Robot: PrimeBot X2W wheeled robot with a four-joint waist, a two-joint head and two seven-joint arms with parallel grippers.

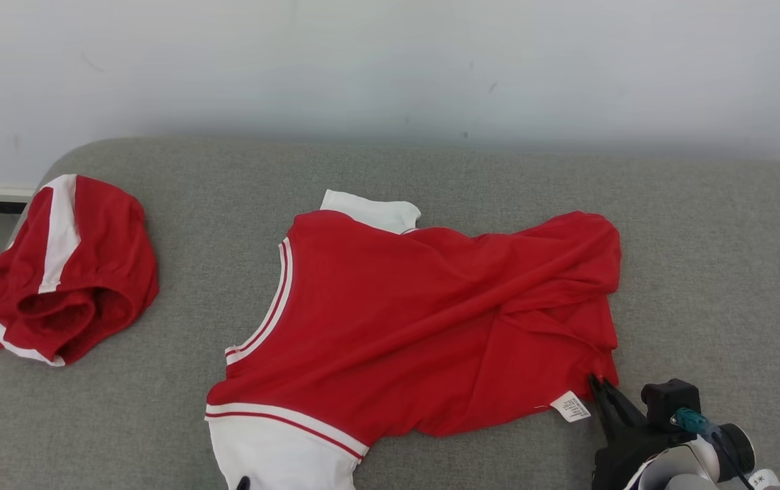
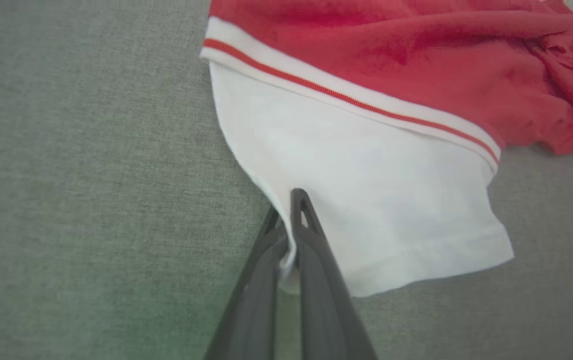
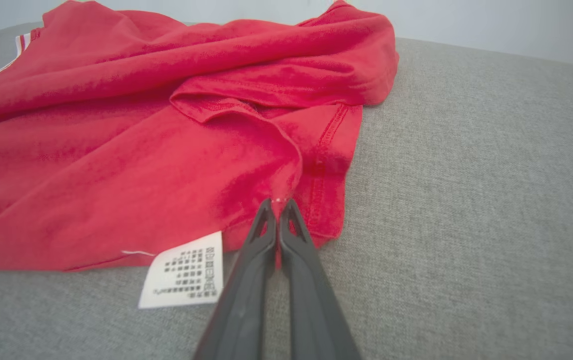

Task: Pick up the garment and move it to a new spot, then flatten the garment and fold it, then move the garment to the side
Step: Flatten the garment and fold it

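1. The garment [image 1: 431, 313] is a soft red knit top with white sleeves. Narrow red-and-white striped trim [image 2: 351, 100] runs along the armholes.
2. It lies spread but rumpled on a grey upholstered surface [image 1: 703, 272] of coarse woven cloth with a rounded far-left corner. A long diagonal ridge of fabric crosses the body of the top, and the far-right corner is bunched.
3. A white printed care label [image 3: 186, 272] sticks out flat from the near hem.
4. The near white sleeve [image 2: 366, 200] is smooth and fans out toward the front edge of the surface.
5. The left claw [image 2: 286, 205] is closed tight on the edge of that sleeve, with white cloth pinched between its two dark, tapering fingers.
6. The right claw [image 3: 277, 205] is closed on the red hem just right of the label. A small peak of fabric is gathered at its tips.
7. The garment lies ahead of both claws, which grip its near edge well apart.
8. A second red piece [image 1: 63, 272] with white bands sits crumpled at the far left, apart from the garment.
9. A pale, plain wall [image 1: 390, 61] lies beyond the surface.
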